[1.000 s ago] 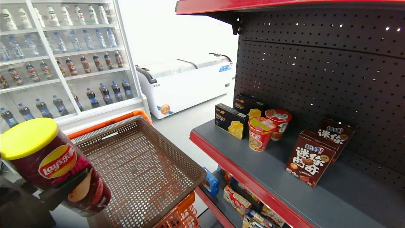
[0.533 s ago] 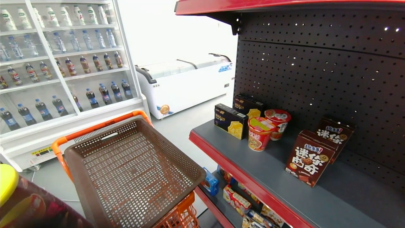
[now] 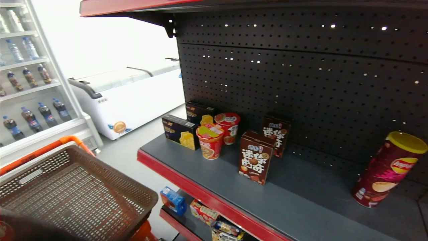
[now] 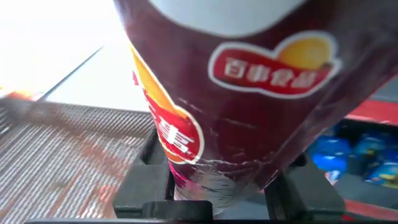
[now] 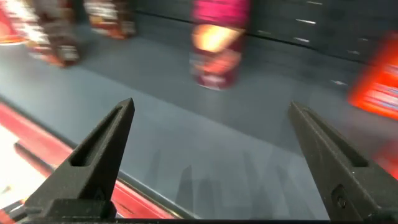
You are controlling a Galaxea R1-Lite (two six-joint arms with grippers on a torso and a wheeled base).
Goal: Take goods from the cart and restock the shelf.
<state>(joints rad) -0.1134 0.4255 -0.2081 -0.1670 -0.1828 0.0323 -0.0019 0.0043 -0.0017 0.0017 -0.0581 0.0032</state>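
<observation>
**Left gripper clamped on chip can; right gripper spread**

Left gripper pinches a maroon chip can between its fingers, by the brown cart basket at near left. Right gripper hangs with fingers spread wide over the grey shelf. A second chip can, yellow-lidded, stands tilted at far right on that shelf, well apart from the brown boxes and noodle cups further left.

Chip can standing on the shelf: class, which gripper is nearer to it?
Right. The right gripper, open, faces the chip can across the shelf board. The left gripper is by the cart basket, shut on a second can.
</observation>
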